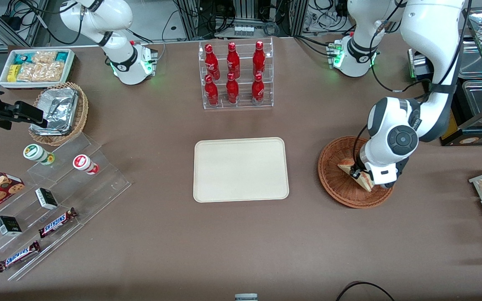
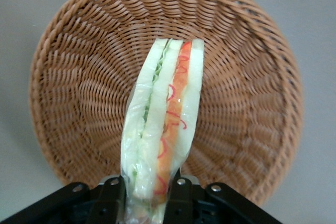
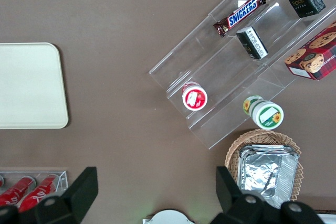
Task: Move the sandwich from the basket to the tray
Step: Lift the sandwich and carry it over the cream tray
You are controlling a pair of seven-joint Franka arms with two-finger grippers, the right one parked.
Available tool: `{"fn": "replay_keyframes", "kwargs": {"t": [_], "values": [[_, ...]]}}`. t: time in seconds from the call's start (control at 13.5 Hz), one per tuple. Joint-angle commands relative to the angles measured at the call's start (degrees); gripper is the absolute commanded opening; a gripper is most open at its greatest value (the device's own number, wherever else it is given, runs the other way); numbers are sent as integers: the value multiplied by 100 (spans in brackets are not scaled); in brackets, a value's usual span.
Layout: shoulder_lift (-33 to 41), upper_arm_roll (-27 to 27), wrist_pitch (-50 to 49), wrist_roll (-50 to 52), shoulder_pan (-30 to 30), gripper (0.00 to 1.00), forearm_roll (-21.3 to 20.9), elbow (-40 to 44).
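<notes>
Gripper (image 2: 146, 195), clamped on one end of soft, film-wrapped sandwich (image 2: 163, 124) above basket (image 2: 68, 103); squashed easily, judged light, slippery.

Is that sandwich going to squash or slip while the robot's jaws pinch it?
Probably soft: the sandwich is pale bread layers, so a hard squeeze may dent it. Its clear glossy wrap looks slippery. The gripper, above the basket, is shut on one end only, so the wedge might sag or swing.
</notes>
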State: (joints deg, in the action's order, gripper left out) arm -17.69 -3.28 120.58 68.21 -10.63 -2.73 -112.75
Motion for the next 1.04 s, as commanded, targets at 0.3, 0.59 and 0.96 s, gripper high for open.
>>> {"fn": "replay_keyframes", "kwargs": {"t": [0.3,0.59,0.96], "values": [[-59,-67,-1071,-798,-755,0,-114,1176],[-374,-67,-1036,-1659,-1450,0,-97,1422],[-1578,-67,-1036,-1741,-2258,0,149,2713]]}}
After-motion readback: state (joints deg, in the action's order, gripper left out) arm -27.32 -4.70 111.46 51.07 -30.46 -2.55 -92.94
